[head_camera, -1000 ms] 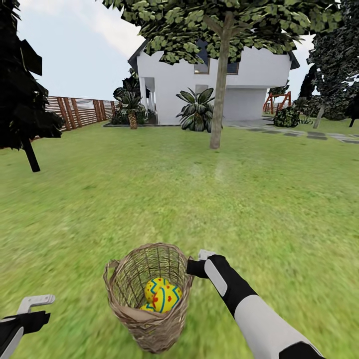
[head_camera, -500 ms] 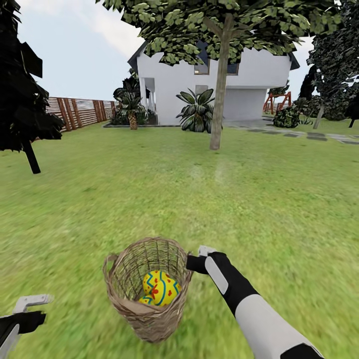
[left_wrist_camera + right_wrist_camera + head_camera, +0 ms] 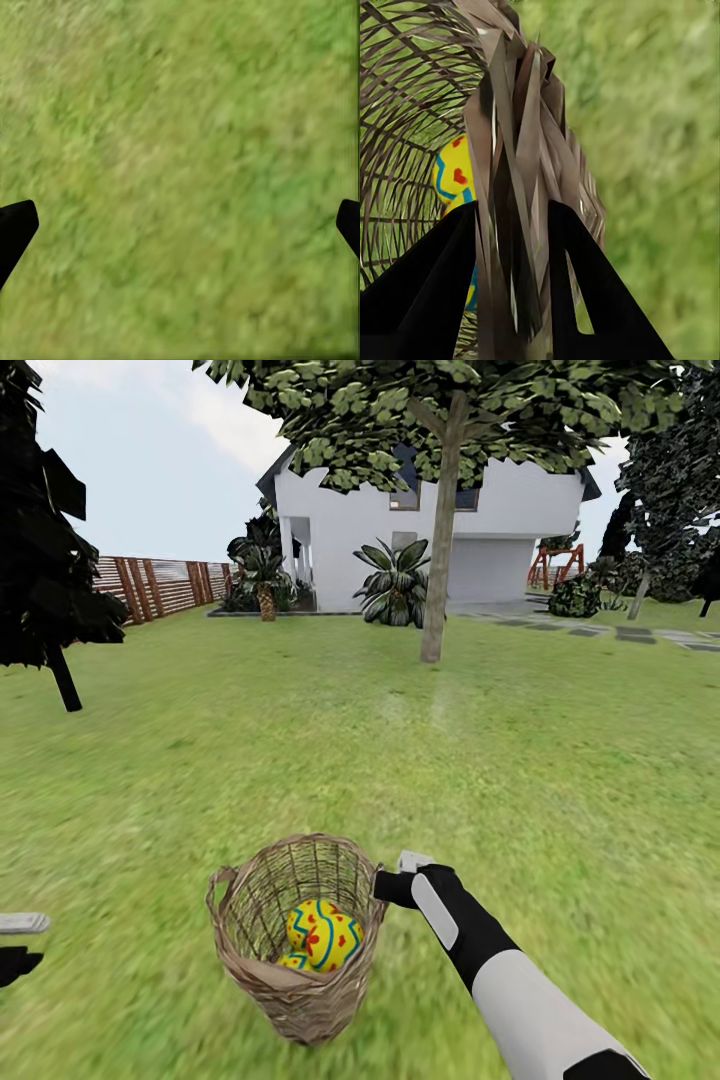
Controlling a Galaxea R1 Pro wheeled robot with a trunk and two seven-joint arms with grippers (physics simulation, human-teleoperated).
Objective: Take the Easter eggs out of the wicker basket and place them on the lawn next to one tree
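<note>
The wicker basket (image 3: 300,1000) is low in the head view, tilted toward me, and I cannot tell whether it touches the lawn (image 3: 520,760). Yellow Easter eggs (image 3: 322,937) with red and blue patterns lie inside; two show, one mostly hidden. My right gripper (image 3: 385,885) is shut on the basket's right rim. In the right wrist view the gripper (image 3: 514,217) pinches the woven rim (image 3: 514,135), with an egg (image 3: 454,176) behind the weave. My left gripper (image 3: 15,940) is at the left edge, open over bare grass (image 3: 180,112). A tall tree (image 3: 440,560) stands far ahead.
A dark cone-shaped tree (image 3: 45,560) stands at the left. A wooden fence (image 3: 160,582), a white house (image 3: 420,520), palms (image 3: 395,585) and grey paving stones (image 3: 600,628) lie beyond the tree. Open grass stretches between me and the trunk.
The right gripper has raised the basket slightly. My left gripper has slid left, nearly off the edge of the head view.
</note>
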